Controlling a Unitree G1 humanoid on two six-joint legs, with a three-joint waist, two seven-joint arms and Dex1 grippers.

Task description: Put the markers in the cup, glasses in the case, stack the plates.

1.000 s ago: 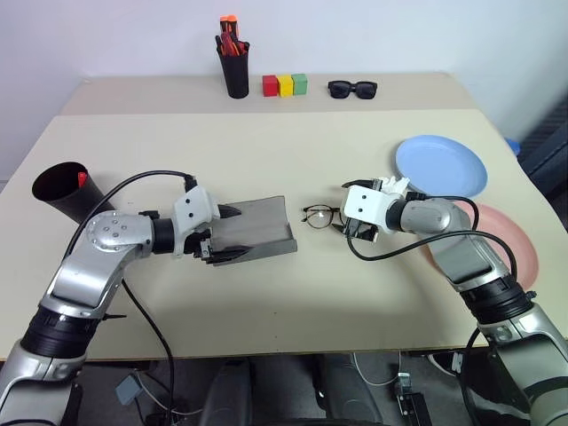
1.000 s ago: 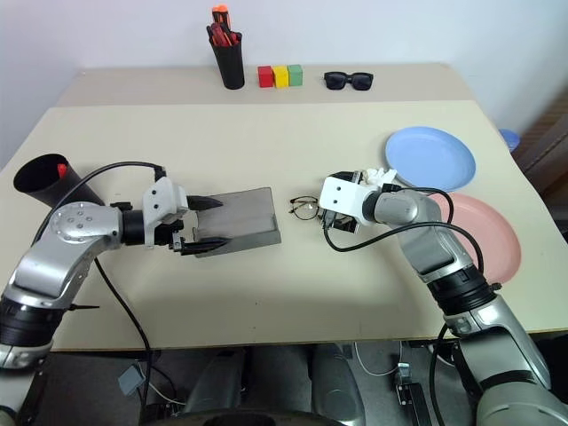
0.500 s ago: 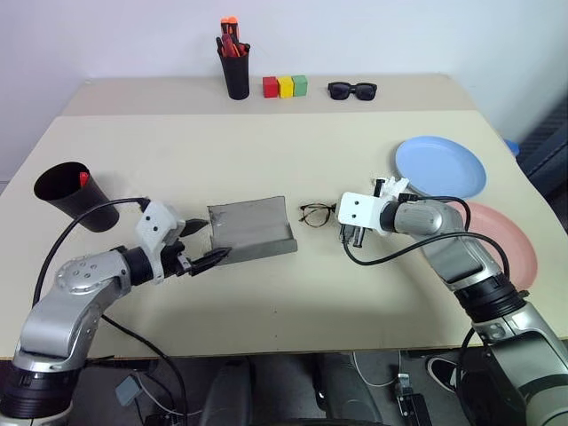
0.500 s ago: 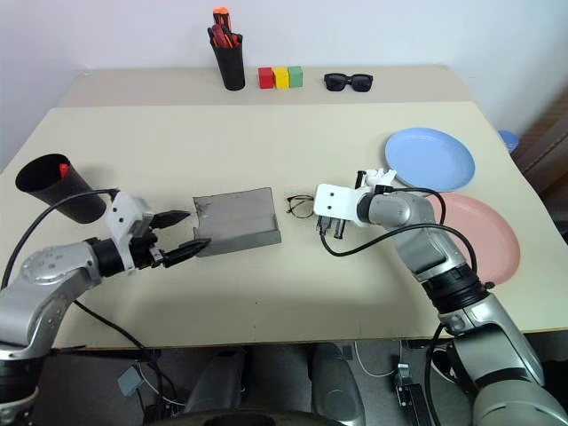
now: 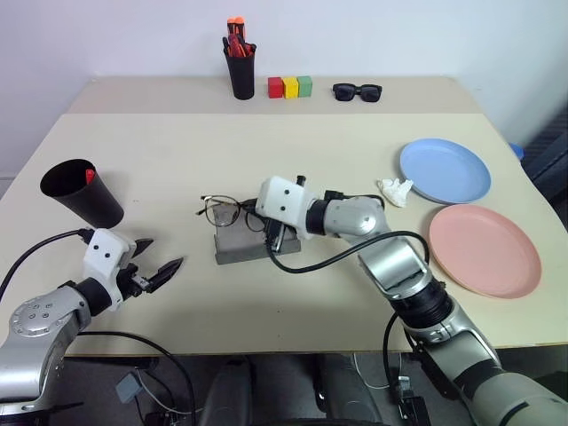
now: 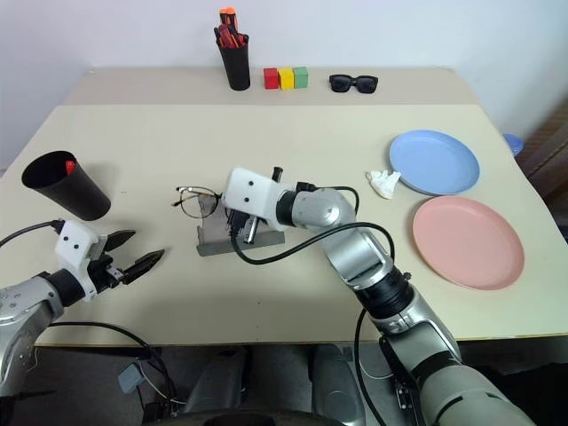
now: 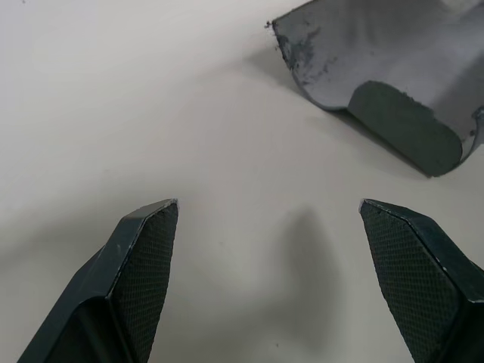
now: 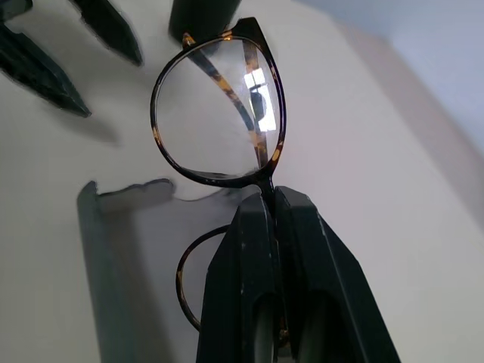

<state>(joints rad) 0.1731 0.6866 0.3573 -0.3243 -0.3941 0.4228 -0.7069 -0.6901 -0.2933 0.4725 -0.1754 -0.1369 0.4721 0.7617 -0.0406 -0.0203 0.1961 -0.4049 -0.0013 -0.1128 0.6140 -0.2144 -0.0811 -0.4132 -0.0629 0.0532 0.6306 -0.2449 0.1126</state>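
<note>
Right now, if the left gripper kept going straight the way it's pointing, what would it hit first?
Probably the grey case. The open left gripper points across bare table toward the case's near end, with nothing between them. Depth is unclear, so it might instead skim past the case's near corner.

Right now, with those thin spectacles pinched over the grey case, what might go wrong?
The right gripper grips the thin tortoiseshell glasses only at the bridge, so they might twist or slip. They hang partly past the dull grey open case, so a release here could drop them on the table. The left gripper is open, off the case, which might slide.
</note>
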